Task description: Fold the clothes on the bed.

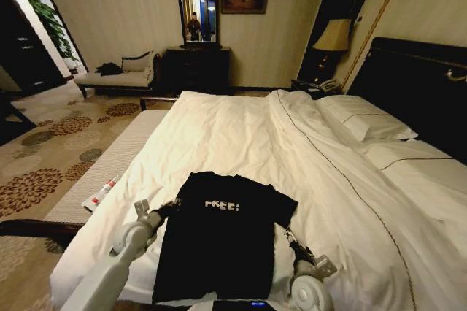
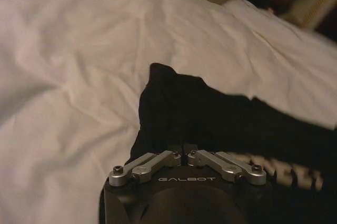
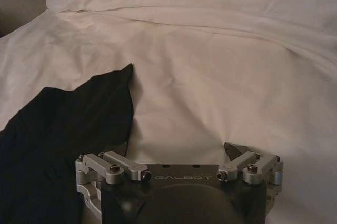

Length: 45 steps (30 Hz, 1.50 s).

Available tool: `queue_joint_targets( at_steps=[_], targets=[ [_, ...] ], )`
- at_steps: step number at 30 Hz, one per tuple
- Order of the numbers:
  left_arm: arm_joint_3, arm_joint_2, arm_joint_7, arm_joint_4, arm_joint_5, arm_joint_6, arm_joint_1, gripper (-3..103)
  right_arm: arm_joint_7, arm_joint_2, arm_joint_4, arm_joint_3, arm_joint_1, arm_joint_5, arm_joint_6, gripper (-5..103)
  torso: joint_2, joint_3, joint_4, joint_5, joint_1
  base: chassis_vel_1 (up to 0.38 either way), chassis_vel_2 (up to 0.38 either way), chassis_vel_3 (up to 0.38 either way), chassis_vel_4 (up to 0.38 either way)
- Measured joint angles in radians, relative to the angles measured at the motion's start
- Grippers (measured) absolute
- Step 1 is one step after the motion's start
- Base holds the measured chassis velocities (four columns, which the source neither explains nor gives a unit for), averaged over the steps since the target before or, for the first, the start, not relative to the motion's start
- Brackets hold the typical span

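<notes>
At the near edge of the large white-duveted bed point(image 1: 241, 128), the left gripper point(image 1: 172, 205) pinches one sleeve of the flat black "FREE!" T-shirt point(image 1: 222, 242), the right gripper point(image 1: 286, 232) spread wide beside the other, pillows beyond.

You can read "FREE!" in white on the black T-shirt point(image 1: 222, 238) chest. "GALBOT" is on the left gripper point(image 2: 182, 148) body & right gripper point(image 3: 179, 153) body.

The T-shirt point(image 1: 219, 245) is matt black cloth with white print; the bed point(image 1: 241, 136) wears smooth, faintly creased white cotton; each pincer carries brushed silver metal links on matt black casing.
</notes>
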Motion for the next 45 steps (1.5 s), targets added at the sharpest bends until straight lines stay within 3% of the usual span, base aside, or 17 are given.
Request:
queue_joint_targets(
  at_steps=[6, 20, 26, 31, 41, 45],
  targets=[
    [0.057, 0.098, 0.068, -0.006, 0.196, -0.083, 0.012, 0, 0.001, 0.001, -0.006, -0.010, 0.009, 0.000, -0.001, 100, 0.000, 0.000, -0.0001, 0.0000, 0.000, 0.000, 0.000, 0.000, 0.000],
    [0.101, 0.243, 0.147, -0.023, 0.433, -0.176, 0.076, 0, 0.003, -0.005, -0.004, -0.008, 0.010, 0.003, -0.003, 100, 0.000, 0.000, 0.0000, 0.0001, 0.000, 0.000, 0.000, 0.000, 0.000],
    [0.103, 0.265, 0.171, -0.028, 0.487, -0.213, 0.102, 0, 0.003, -0.003, -0.002, -0.010, 0.010, 0.002, -0.003, 100, 0.000, 0.000, 0.0000, 0.0000, 0.000, 0.000, 0.000, 0.000, 0.000],
    [0.096, 0.289, 0.193, -0.008, 0.603, -0.264, 0.131, 0, 0.003, -0.003, 0.004, -0.012, 0.004, -0.002, -0.003, 100, 0.000, 0.000, 0.0000, 0.0000, 0.000, 0.000, 0.000, 0.000, 0.000],
    [0.053, 0.311, 0.186, -0.007, 0.618, -0.267, 0.139, -2, 0.003, -0.002, 0.016, -0.011, -0.010, -0.014, -0.003, 100, 0.000, 0.000, -0.0001, 0.0001, 0.000, 0.000, 0.000, 0.000, 0.000],
    [0.033, 0.326, 0.183, -0.028, 0.616, -0.267, 0.155, 13, 0.003, -0.001, 0.020, -0.013, -0.016, -0.020, -0.002, 100, 0.000, 0.000, 0.0000, 0.0001, 0.000, 0.000, 0.000, 0.000, 0.000]
  ],
)
